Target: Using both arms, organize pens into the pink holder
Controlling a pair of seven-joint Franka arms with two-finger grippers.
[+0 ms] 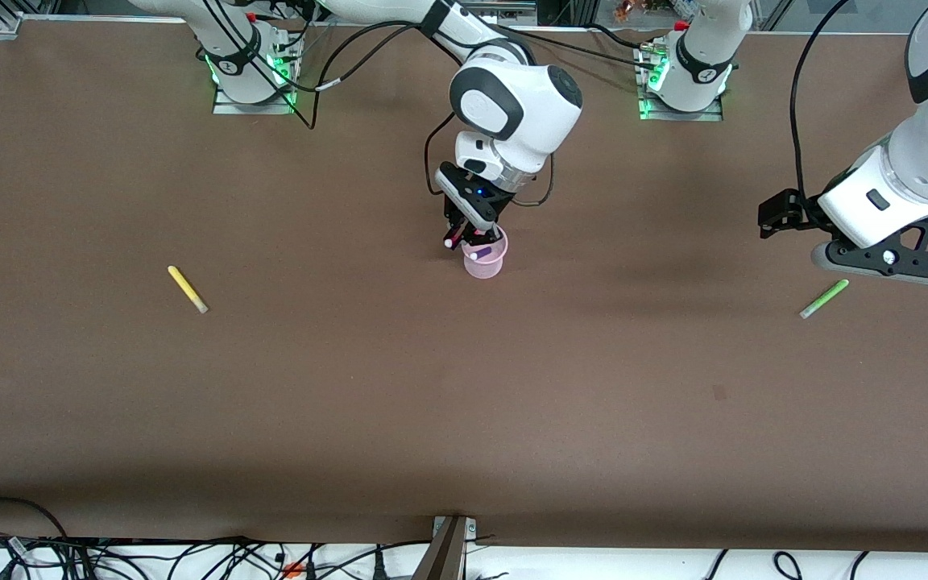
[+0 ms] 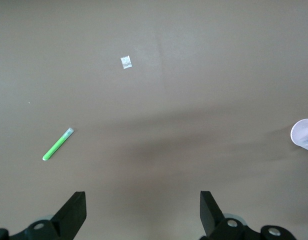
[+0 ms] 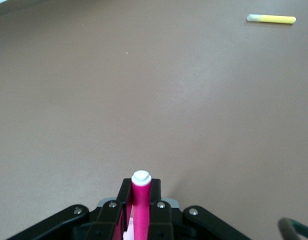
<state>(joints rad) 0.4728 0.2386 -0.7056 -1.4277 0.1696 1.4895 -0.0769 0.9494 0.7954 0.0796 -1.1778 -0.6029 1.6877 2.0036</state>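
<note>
My right gripper (image 1: 468, 234) is shut on the magenta pen (image 1: 453, 238) and holds it tilted over the rim of the pink holder (image 1: 486, 264), which stands mid-table. In the right wrist view the magenta pen (image 3: 141, 200) sticks up between the shut fingers of my right gripper (image 3: 141, 189). The dark purple pen (image 1: 479, 254) stands in the holder. The yellow pen (image 1: 188, 289) lies toward the right arm's end and also shows in the right wrist view (image 3: 271, 19). The light green pen (image 1: 824, 299) lies toward the left arm's end. My left gripper (image 1: 776, 216) hangs open and empty above the table near it. In the left wrist view my left gripper (image 2: 142, 210) is apart from the green pen (image 2: 58, 144).
A small white scrap (image 2: 126, 62) lies on the brown table. The holder's rim (image 2: 305, 134) shows at the edge of the left wrist view. Cables and a metal bracket (image 1: 448, 548) run along the table edge nearest the front camera.
</note>
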